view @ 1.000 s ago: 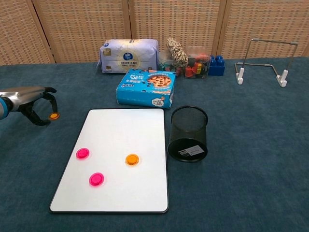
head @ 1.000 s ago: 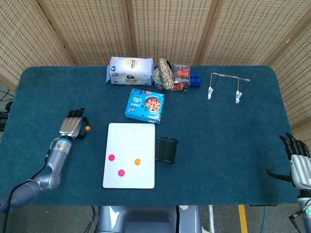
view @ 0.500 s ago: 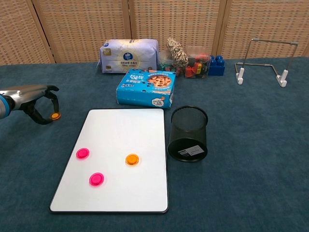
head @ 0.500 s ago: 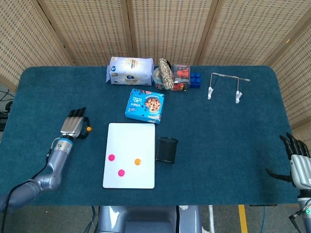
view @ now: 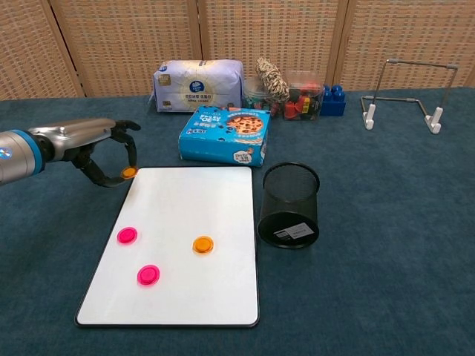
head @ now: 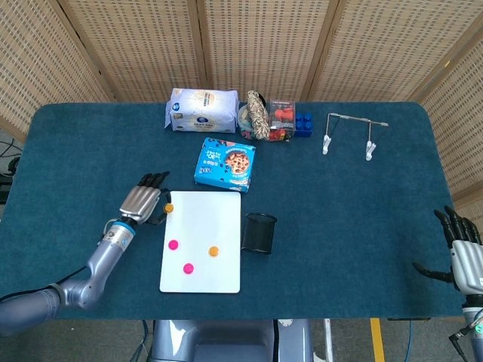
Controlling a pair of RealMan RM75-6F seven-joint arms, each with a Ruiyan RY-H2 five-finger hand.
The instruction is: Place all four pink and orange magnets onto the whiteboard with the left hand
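The whiteboard (head: 219, 207) (view: 223, 193) lies flat at the table's front centre. On it sit two pink magnets (head: 173, 244) (head: 188, 268) (view: 127, 235) (view: 148, 274) and one orange magnet (head: 213, 250) (view: 202, 244). My left hand (head: 143, 204) (view: 100, 144) hovers at the board's far left corner and pinches a second orange magnet (head: 169, 207) (view: 129, 172) between thumb and a finger. My right hand (head: 462, 253) stays at the table's front right edge, fingers spread, holding nothing.
A black mesh cup (head: 259, 232) (view: 289, 205) lies on its side right of the board. A blue cookie box (head: 226, 164) (view: 225, 134) lies just behind it. At the back edge sit a white bag (head: 201, 110), a rope bundle (head: 258, 115), toy blocks (head: 290, 122) and a wire stand (head: 352, 133).
My left hand has carried the orange magnet to the right, from open table to the whiteboard's far left corner. The right hand has not moved.
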